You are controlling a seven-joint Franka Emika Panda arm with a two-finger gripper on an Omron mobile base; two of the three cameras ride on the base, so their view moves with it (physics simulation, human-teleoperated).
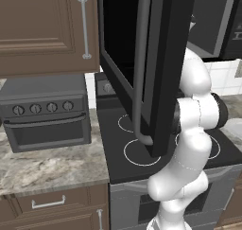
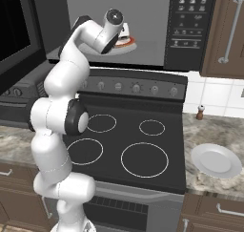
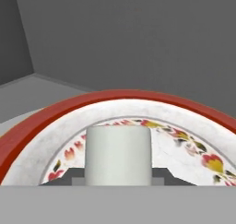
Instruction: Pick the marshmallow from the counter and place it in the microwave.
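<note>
Two dark fingers [image 3: 69, 177] show at the bottom of the hand view, one on each side of the white marshmallow [image 3: 118, 155] gripped between them. Its lower end is cut off there. It hangs over the red-rimmed flowered plate [image 3: 55, 126] inside the grey-walled microwave [image 2: 152, 30], whose open door [image 1: 142, 58] hides the gripper from the left.
</note>
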